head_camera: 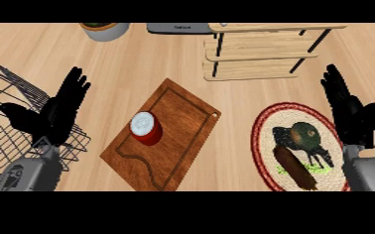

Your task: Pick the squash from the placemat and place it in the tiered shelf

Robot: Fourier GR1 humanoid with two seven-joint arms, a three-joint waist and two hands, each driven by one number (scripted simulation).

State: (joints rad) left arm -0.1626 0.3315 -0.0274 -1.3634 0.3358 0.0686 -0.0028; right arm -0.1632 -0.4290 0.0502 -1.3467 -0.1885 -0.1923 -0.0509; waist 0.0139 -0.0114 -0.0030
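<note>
Plainly, one dark green round squash (304, 135) lies on the single round woven placemat with a red rim (271, 119), at the lower right of the light wooden counter (147, 64), with one long brown item (295, 167) just beside it on the same mat. One tiered shelf of pale wood on black posts (264, 52), showing three boards, stands well apart beyond the mat. Two black hands are in view: the left hand (62, 106) over the black wire basket (18, 87) at the left edge, the right hand (344, 104) at the right edge, both with fingers straight, pointing up, holding nothing. One brown wooden cutting board (172, 158) carries one red can with a white lid (146, 128); one grey pot (106, 30) and one grey appliance (179, 28) sit at the far edge
</note>
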